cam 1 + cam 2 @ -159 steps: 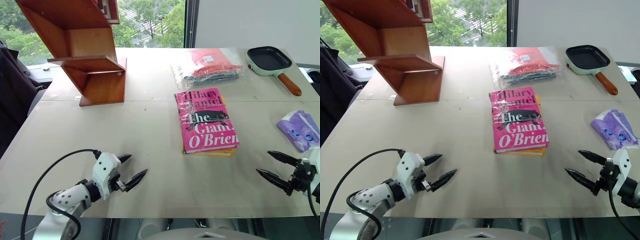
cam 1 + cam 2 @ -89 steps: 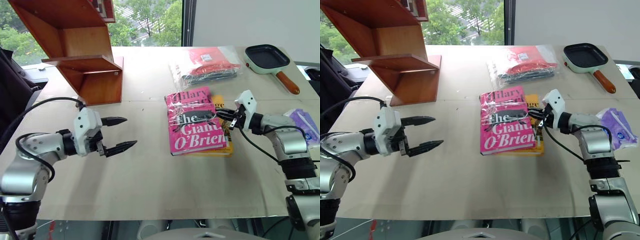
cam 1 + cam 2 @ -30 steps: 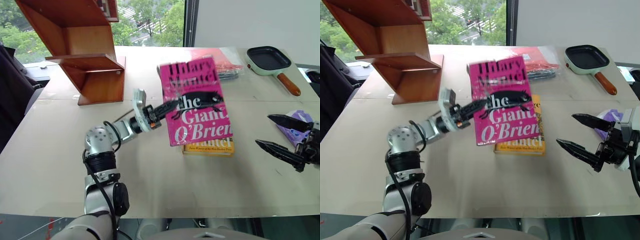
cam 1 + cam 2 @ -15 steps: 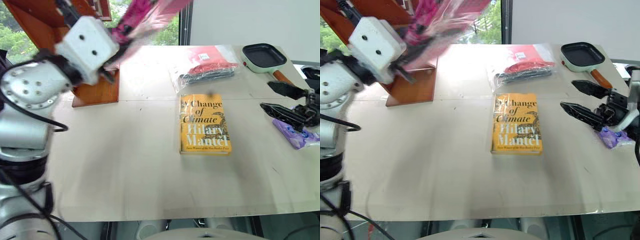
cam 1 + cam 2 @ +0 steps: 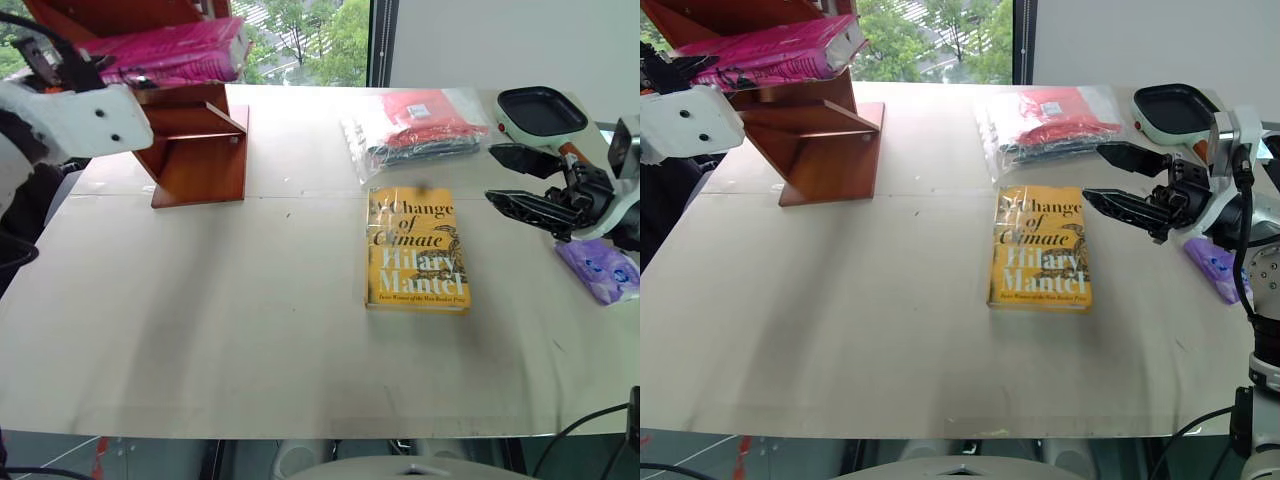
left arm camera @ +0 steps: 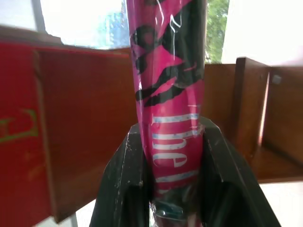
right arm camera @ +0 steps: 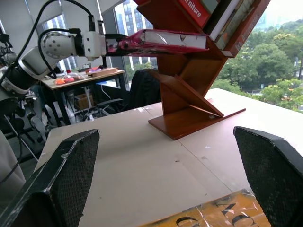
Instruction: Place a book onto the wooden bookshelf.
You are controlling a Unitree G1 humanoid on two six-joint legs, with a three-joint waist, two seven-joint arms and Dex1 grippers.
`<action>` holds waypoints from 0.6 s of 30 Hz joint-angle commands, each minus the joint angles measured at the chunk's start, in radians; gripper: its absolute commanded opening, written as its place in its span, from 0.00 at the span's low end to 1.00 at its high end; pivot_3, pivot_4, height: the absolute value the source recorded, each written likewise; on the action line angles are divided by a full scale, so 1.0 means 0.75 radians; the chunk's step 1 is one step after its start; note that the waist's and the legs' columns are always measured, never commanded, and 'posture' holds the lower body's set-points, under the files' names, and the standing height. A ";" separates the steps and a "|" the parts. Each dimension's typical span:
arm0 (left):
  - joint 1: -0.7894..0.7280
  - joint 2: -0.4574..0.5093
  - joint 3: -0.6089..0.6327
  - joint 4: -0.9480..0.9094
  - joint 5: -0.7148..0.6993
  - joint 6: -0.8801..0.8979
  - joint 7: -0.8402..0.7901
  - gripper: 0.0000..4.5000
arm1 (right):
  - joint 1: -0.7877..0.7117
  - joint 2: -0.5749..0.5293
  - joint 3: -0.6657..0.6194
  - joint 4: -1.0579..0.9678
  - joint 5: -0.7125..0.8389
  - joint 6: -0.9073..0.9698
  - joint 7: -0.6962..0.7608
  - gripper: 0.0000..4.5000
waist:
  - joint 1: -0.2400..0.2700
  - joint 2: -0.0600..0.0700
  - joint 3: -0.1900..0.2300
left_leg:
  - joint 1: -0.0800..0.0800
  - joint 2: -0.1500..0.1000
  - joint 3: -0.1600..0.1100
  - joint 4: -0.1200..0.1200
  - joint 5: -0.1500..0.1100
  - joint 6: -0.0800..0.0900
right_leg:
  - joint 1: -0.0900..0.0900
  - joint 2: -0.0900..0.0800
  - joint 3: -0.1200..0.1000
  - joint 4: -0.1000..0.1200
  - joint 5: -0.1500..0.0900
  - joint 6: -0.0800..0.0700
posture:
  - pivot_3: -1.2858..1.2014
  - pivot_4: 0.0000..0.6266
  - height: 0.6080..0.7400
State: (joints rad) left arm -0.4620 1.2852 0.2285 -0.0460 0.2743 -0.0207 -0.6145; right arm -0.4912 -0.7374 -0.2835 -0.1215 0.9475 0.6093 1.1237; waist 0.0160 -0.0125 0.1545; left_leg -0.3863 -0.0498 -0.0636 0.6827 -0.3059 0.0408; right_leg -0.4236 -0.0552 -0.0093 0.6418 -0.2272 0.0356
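wide table [image 5: 250, 330], pale and mostly bare. at its far left corner the bookshelf [image 5: 195, 150], reddish boards zigzagging up from a boxy base. pink book [image 5: 775, 50] up at the shelf's upper boards, lying nearly flat, still clamped at one end in the left gripper [image 6: 176, 189] (fingers pinched on either face of the cover, seen close in the left wrist view). hard to tell whether resting on a board yet or just hovering against one. step in hand, by the look of it: the placing itself, book brought to the shelf but not let go. next move calls for easing it in until a slanted board bears its weight, then opening and backing out straight so the glossy cover does not slide off. yellow book [image 5: 417, 248] lying flat mid-table. right gripper [image 5: 1140, 185] above the table just right of it, fingers spread wide, holding nothing.
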 commanded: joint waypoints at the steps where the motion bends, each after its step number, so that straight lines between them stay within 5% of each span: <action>1: -0.136 0.005 -0.092 0.178 -0.001 -0.082 -0.039 0.14 | -0.010 0.003 -0.036 -0.069 0.019 -0.010 -0.025 1.00 | 0.000 0.000 0.000 | 0.000 0.000 0.000 0.000 0.000 0.000 | 0.000 0.000 0.000 0.001 0.000 0.000 | 0.52 0.24 0.85; 18: -0.682 -0.237 -0.423 0.749 0.075 -0.446 -0.147 0.14 | 0.096 0.027 -0.090 -0.188 0.020 -0.036 -0.144 1.00 | 0.002 -0.001 -0.002 | 0.003 -0.003 0.000 0.007 0.000 0.000 | 0.001 -0.001 -0.001 0.012 0.000 0.000 | 0.52 0.24 0.85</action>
State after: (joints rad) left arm -0.9508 1.1086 -0.0934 0.5115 0.3494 -0.3337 -0.7245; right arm -0.4200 -0.7167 -0.3103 -0.2296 0.9515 0.6021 1.0254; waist 0.0172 -0.0135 0.1530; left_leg -0.3841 -0.0517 -0.0635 0.6881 -0.3056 0.0409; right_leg -0.4228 -0.0557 -0.0102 0.6507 -0.2272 0.0359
